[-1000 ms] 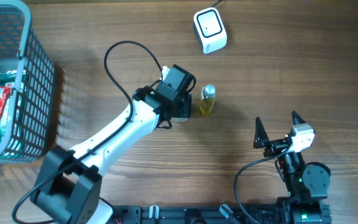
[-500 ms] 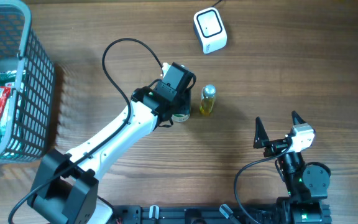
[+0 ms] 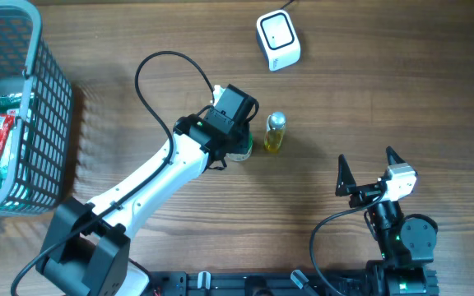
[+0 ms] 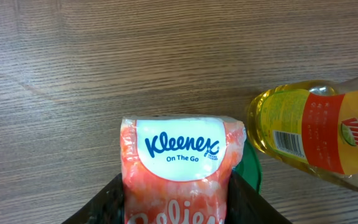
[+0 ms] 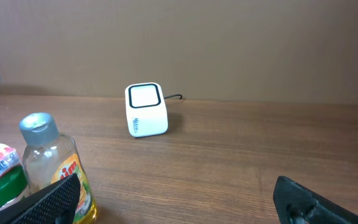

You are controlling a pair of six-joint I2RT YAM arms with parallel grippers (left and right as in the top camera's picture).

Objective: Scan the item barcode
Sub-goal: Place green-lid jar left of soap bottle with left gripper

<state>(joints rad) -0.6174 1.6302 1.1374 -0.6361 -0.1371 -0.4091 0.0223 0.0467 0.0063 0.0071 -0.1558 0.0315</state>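
An orange-and-white Kleenex tissue pack (image 4: 182,168) stands between the fingers of my left gripper (image 4: 178,190), and both black fingers press its sides. From overhead the left gripper (image 3: 239,148) hides the pack. A green round lid (image 4: 254,169) shows just behind the pack. Right beside it is a yellow Vim bottle (image 3: 275,133) with a barcode (image 4: 289,142) on its label. The white scanner (image 3: 278,39) sits at the far edge, also in the right wrist view (image 5: 146,110). My right gripper (image 3: 369,167) hangs wide open near the front right, holding nothing.
A teal wire basket (image 3: 49,123) with several packaged items stands at the far left. The left arm's black cable (image 3: 151,66) loops above the table. The Vim bottle (image 5: 51,168) stands between the left gripper and the right arm.
The left fingers have drawn in until they touch the tissue pack on both sides. The left wrist barely shifted. The right arm has not moved.
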